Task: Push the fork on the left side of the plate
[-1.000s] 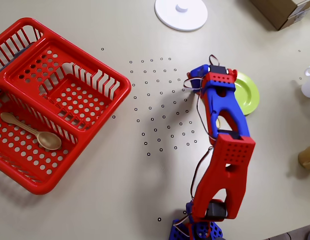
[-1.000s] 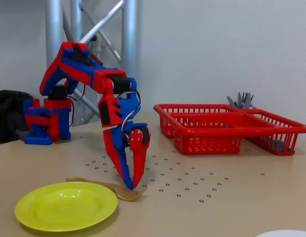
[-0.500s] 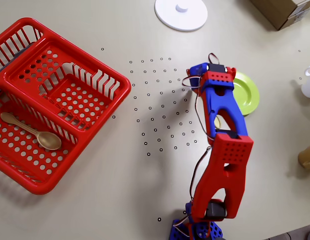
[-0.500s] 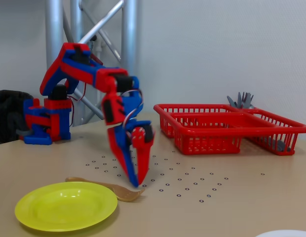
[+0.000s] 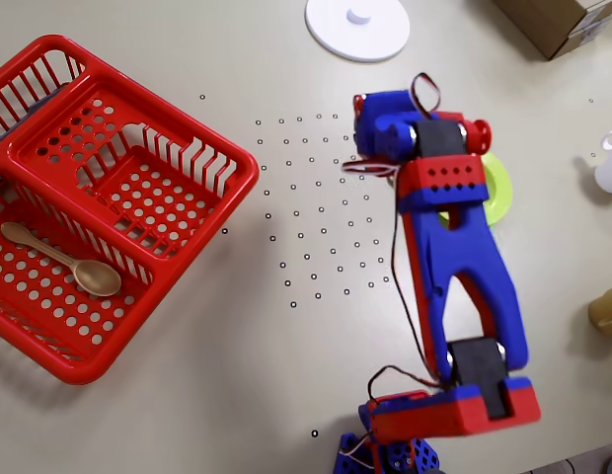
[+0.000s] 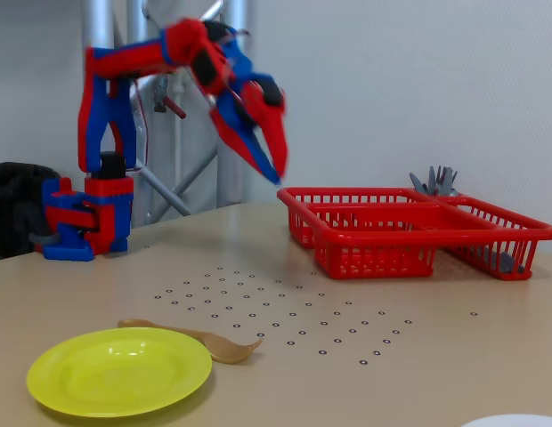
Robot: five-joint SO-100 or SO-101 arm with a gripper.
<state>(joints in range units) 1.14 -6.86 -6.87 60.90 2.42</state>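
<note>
The lime-green plate (image 6: pixel 120 372) lies at the front left of the table in the fixed view. The tan fork (image 6: pixel 196 335) lies flat just behind it, touching or almost touching the rim, with its head to the right. My gripper (image 6: pixel 278 172) hangs high in the air, well above and behind both, pointing down. Its jaws look closed and empty, slightly blurred. In the overhead view the arm (image 5: pixel 454 257) covers most of the plate (image 5: pixel 499 188), and the fork and the fingertips are hidden under it.
A red two-compartment basket (image 5: pixel 49 365) stands at the left of the overhead view with a tan spoon (image 5: pixel 74 265) in it. It shows at the right of the fixed view (image 6: pixel 418 233). A white lid (image 5: pixel 357 28), a cardboard box (image 5: pixel 558 20) and small objects (image 5: pixel 610 163) sit at the edges.
</note>
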